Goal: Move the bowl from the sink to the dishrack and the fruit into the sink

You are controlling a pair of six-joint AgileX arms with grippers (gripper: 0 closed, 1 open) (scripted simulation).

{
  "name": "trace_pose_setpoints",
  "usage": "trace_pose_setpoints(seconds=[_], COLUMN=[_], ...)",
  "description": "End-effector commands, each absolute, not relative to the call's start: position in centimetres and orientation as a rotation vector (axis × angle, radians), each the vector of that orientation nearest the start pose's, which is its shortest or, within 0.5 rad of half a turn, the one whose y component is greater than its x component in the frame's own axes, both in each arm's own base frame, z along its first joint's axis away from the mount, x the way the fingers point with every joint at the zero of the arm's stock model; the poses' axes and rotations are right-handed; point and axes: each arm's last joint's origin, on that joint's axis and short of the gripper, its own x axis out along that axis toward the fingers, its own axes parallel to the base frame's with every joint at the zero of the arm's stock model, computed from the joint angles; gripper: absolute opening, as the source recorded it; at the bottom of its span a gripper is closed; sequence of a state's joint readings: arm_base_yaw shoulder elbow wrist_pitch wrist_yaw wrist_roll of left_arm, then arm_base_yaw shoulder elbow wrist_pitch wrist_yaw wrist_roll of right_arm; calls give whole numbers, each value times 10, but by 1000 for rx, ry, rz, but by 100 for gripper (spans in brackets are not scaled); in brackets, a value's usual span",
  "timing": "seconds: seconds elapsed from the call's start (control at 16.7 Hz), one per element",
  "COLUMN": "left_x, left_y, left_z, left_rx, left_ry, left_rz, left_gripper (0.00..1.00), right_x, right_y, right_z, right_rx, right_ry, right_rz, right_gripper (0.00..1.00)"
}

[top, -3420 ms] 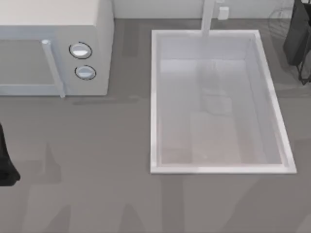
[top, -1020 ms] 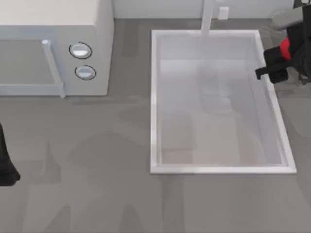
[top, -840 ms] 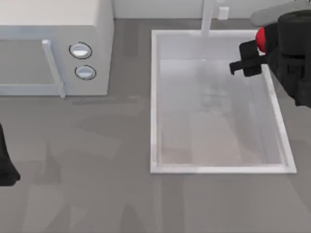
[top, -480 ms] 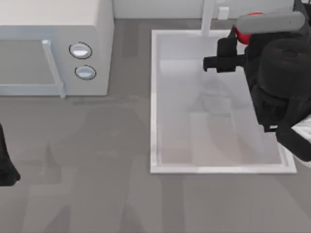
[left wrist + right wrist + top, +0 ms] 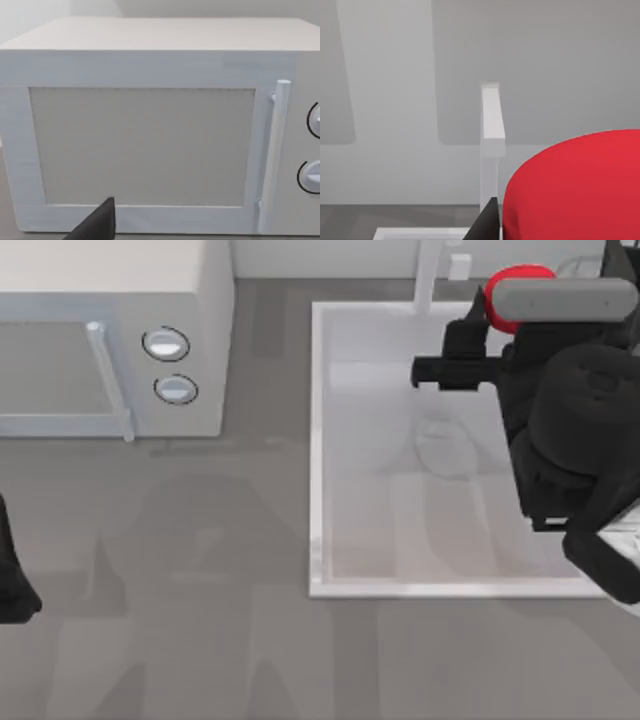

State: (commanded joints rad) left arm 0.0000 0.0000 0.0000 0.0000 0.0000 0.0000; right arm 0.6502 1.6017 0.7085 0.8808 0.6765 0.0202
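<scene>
My right gripper hangs over the back right part of the white sink, shut on the red fruit. A grey bar on the wrist covers part of the fruit from above. In the right wrist view the fruit bulks large beside one dark finger, facing the white faucet and the back wall. The basin under the gripper is bare. The bowl is out of view, and the dishrack is hidden behind my right arm. My left arm is parked at the table's left edge.
A white microwave with two round knobs stands at the back left; the left wrist view faces its door. The faucet rises at the sink's back rim. Grey table stretches in front of and left of the sink.
My right arm has come in from the far right with the fruit, moving left across the sink's right rim to the back of the basin. The left arm has not moved.
</scene>
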Motion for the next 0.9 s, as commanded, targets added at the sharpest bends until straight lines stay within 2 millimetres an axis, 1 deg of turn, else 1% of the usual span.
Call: trace_pose_setpoints(seconds=[0.18,0.36,0.48,0.6,0.78,0.9], left_x=[106,106,106,106,106,106], left_y=[-1,-1,-1,-1,-1,-1], left_z=[160,160,160,160,160,160], left_rx=[0,0,0,0,0,0], left_ry=[0,0,0,0,0,0], left_rz=[0,0,0,0,0,0], left_gripper=[100,100,100,100,100,100], right_x=[273,280,284,285,281,276], right_y=[184,187,189,191,190,187], right_z=[206,189,169,142,101,80], right_rx=[0,9,13,6,-8,-10], right_ry=[1,-10,-16,-10,4,7], right_rz=[-15,-28,-35,-36,-26,-18], right_gripper=[0,0,0,0,0,0])
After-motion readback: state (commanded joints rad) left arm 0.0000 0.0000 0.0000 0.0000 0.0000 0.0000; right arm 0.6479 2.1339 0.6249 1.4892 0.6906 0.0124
